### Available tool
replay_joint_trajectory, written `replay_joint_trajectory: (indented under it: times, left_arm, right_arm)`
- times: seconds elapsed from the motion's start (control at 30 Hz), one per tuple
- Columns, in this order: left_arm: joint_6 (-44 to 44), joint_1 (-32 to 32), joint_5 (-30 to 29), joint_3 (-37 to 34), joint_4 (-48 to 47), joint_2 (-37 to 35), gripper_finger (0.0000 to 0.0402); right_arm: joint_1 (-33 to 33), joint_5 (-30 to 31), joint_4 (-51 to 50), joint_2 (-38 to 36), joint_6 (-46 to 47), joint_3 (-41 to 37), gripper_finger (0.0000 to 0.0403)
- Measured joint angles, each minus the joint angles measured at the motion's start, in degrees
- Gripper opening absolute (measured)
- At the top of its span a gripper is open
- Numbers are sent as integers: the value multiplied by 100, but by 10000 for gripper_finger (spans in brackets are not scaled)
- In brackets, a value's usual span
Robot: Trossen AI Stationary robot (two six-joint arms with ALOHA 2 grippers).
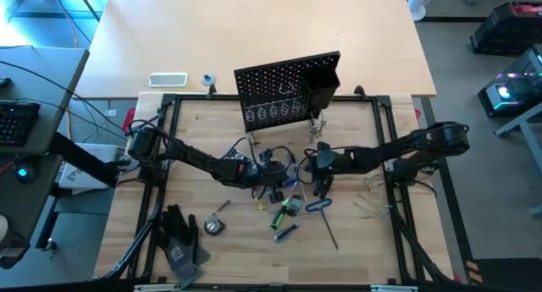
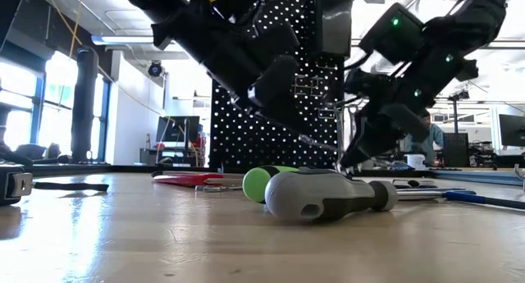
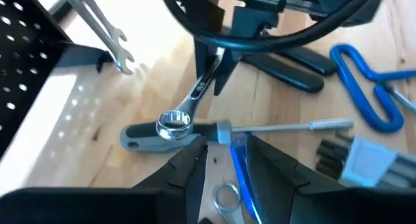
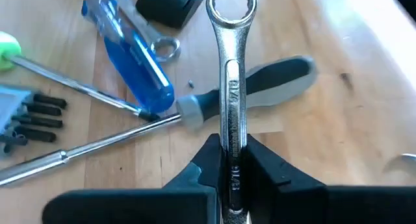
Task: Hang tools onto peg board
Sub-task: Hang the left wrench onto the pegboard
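Observation:
The black peg board stands upright at the table's far side, with a silver wrench hanging beside it. Loose tools lie in the middle of the table: a grey-black screwdriver, a blue-handled screwdriver, a green one and a blue hex key. My right gripper comes in from the right, shut on a silver ring wrench. My left gripper is open and hovers low over the blue screwdriver and a small ring end, facing the right gripper. My right gripper pinches the silver wrench by its shaft, between the two fingers, which lie along it. The fingers slant down from the table's right. The ring end points away from the gripper, over the grey-black screwdriver's handle; whether it touches the handle I cannot tell.
Black work gloves and a tape measure lie toward the near left. A bit set sits by the hex key. A white flat device lies left of the board on the far table. A black frame rail borders the work area.

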Motion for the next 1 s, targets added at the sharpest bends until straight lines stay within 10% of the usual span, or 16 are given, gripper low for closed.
replay_joint_trajectory:
  times: [0.6, 1.0]
  left_arm:
    - [540, -22, -930, 4, 898, -885, 102]
    - [923, 204, -424, 4, 2671, -894, 102]
  right_arm:
    - [833, 1618, -483, -2129, 92, 13, 28]
    - [1350, 2183, 558, -3033, -628, 22, 28]
